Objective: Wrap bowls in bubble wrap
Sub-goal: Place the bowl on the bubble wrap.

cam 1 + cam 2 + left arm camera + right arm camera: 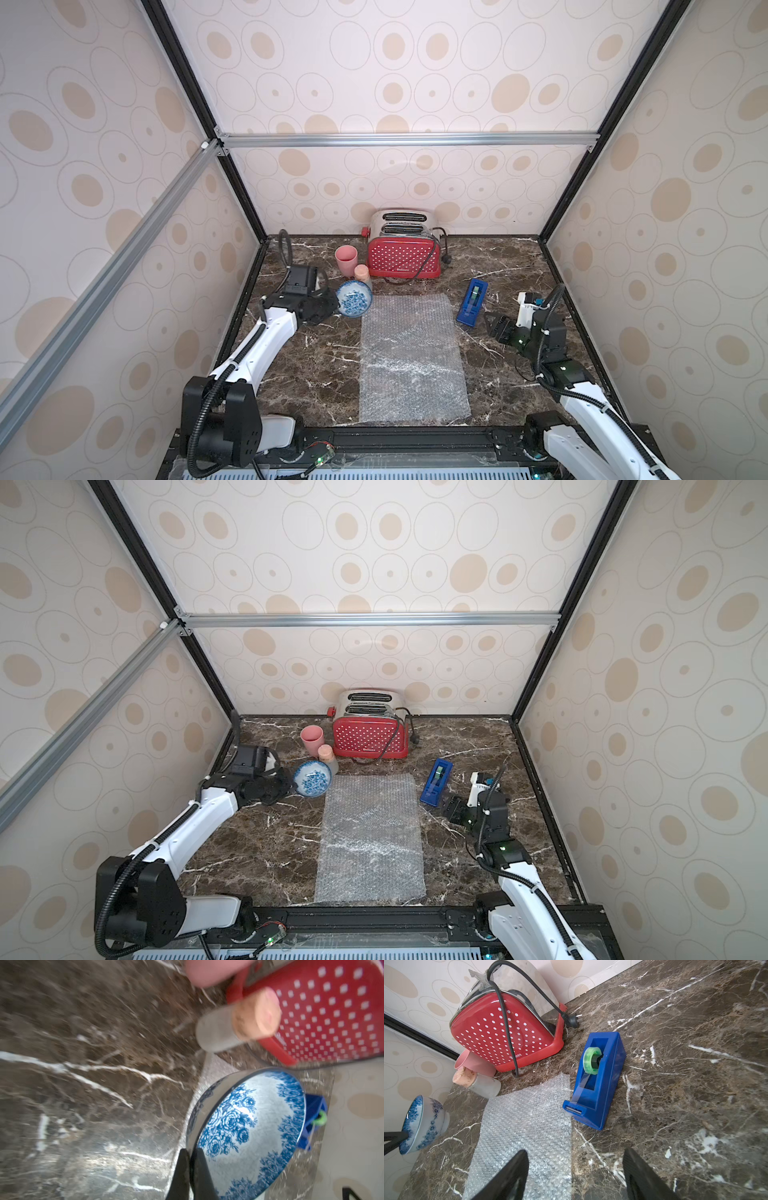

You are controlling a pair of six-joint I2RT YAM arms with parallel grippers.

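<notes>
So, the count: one bowl (353, 298), one sheet of bubble wrap (411, 357), one pink cup (346, 259), one corked bottle (362, 274), one red toaster (403, 253), one blue tape dispenser (472, 301) and my two grippers, all over a brown marble table (519, 270).

The bubble wrap lies flat in the middle of the table. The toaster stands against the back wall with its black cord draped down its dotted front. The cup is just left of the toaster, and the bottle stands just in front of the cup. The tape dispenser sits just beside the sheet's far right corner, cutter end toward me.

My left gripper (190, 1159) is clenched on the bowl's rim, one finger inside and one outside. The bowl hangs tilted, its blue-flowered inside turned up toward the top camera. The bottle is close behind it. In both top views the bowl overlaps the sheet's far left corner. I cannot tell whether its foot touches the marble.

My right gripper (575, 1159) is spread wide and empty. It hovers by the sheet's right edge near the dispenser, well apart from the bowl.
</notes>
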